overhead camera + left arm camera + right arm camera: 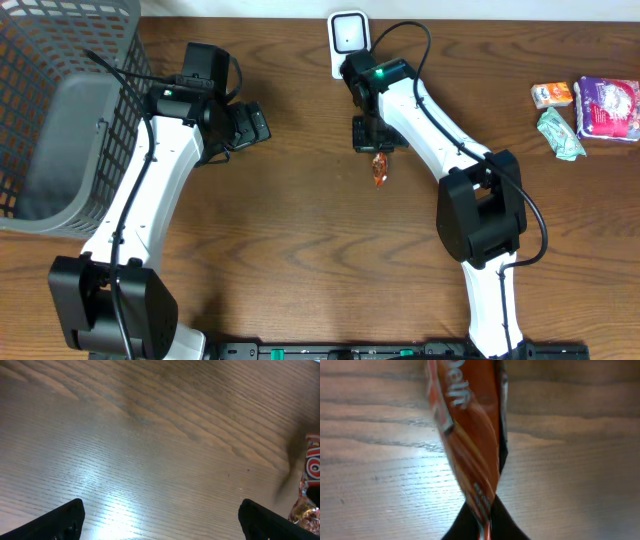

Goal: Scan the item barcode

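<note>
Orange snack packet (470,435), pinched by the right gripper (378,150) and hanging above the wooden table (300,250), at 6 o'clock from the white scanner (348,33); at 9 o'clock from it, left gripper (162,522), jaws spread wide over bare wood.

Pinched in the right gripper (487,512), the orange wrapper (470,435) runs off the top edge beyond the jaws, lettering blurred and clipped; right of the left gripper (161,512) jaws, the picture's edge crops it
</note>
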